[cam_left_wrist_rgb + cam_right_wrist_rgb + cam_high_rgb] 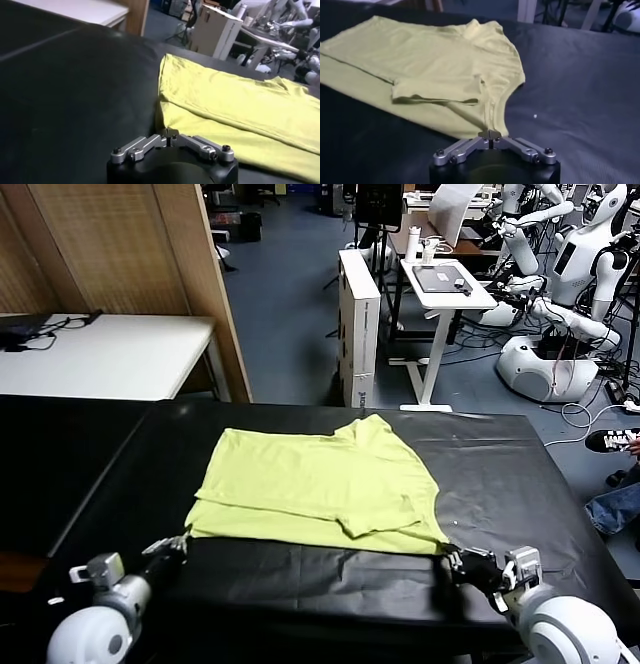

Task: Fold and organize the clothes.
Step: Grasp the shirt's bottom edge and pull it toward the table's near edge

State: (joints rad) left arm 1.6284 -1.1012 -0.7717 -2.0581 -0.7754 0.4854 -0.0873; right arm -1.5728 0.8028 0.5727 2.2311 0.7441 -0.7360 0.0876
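Head view shows the T-shirt [320,489] lying flat on the black table [520,484], already folded over itself with one sleeve turned onto the body. At the shirt's near left corner sits the left gripper [180,541], its fingers pressed together on the corner of the fabric. At the shirt's near right corner sits the right gripper [452,559], likewise pinching the cloth there. Beyond the shirt, past the far edge of the table, stand a white desk [120,354], a wooden panel [130,249], a white cabinet [360,324] and other white robots [560,294]. Left wrist view looks along the shirt's side edge: the left gripper [170,134] has its fingertips closed on the pointed corner of the T-shirt [240,110], which spreads away from it across the table [75,90], a folded layer lying on top. Right wrist view shows the right gripper [490,134] with its fingertips shut together on the T-shirt's [430,65] lowest corner; just beyond that corner the folded sleeve lies across the body, and the table [575,85] is bare beside the shirt.
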